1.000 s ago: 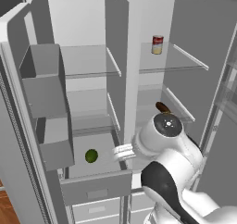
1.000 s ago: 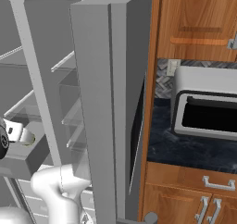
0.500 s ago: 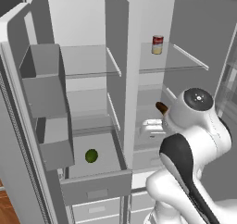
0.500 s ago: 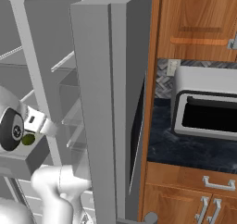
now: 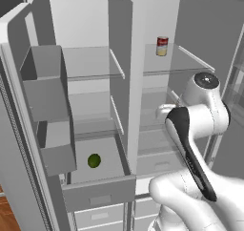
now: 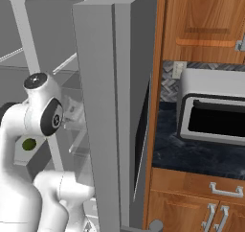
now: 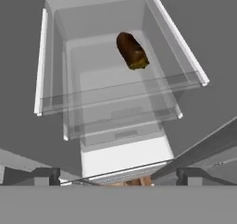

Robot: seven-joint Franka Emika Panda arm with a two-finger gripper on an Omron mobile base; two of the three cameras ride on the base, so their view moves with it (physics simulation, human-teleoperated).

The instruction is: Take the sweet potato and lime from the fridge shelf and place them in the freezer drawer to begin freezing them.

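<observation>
With the lime (image 5: 94, 160) already laid in the freezer drawer (image 5: 97, 193), the gripper (image 7: 115, 176), jaws spread and empty, is aimed up-shelf at the sweet potato (image 7: 132, 51) for pickup.

Lime (image 5: 94, 160) in freezer drawer (image 5: 98, 192); sweet potato (image 7: 132, 51) on shelf (image 7: 111, 72).

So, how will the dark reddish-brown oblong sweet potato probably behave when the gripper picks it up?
The dark reddish-brown oblong sweet potato looks solid, so probably stiff. Its rounded sides could let it roll on the clear glass shelf. The tapered ends suggest gripping across its middle.
</observation>
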